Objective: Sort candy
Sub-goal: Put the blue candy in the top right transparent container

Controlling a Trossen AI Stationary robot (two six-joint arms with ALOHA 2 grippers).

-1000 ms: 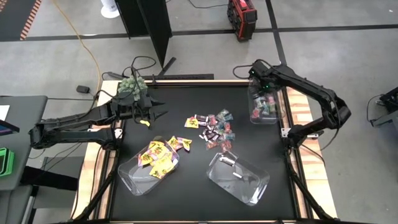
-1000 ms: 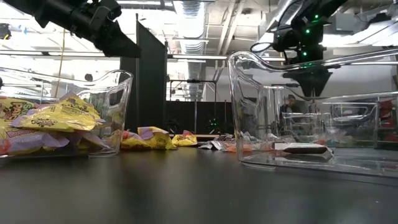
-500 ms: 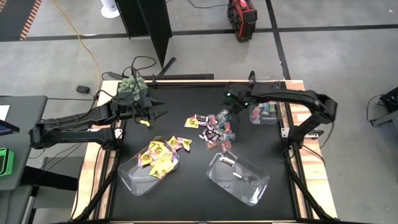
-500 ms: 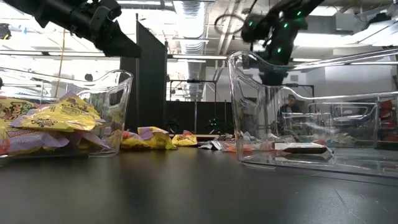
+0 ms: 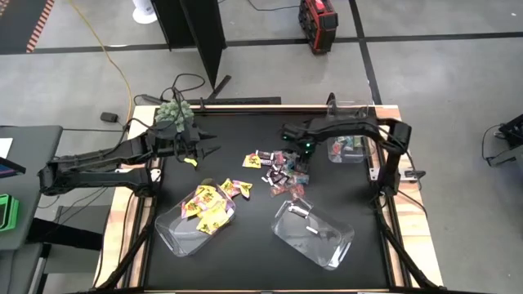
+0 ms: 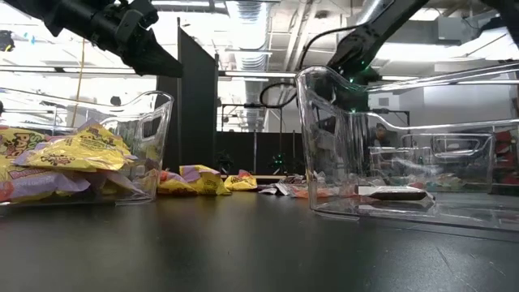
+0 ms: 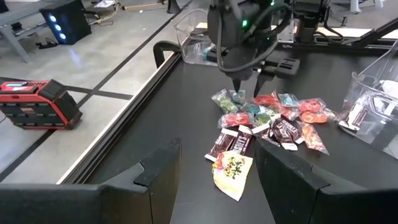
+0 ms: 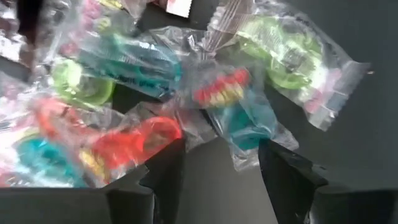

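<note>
- While the right tool (image 7: 247,79) hangs open and empty, the candy (image 7: 264,115) lies directly under it on the desk (image 5: 229,147).
- The left tool (image 5: 204,147), open too, waits farther away.

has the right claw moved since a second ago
Yes. In the high view the right claw has swung away from the clear bin at the table's right edge, toward the middle, and now hangs open over the loose candy pile.

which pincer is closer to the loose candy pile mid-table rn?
Right. The right pincer hangs open directly over the far edge of the candy pile. The left pincer, also open, sits well off to the pile's left, near the green ball plant.
</note>
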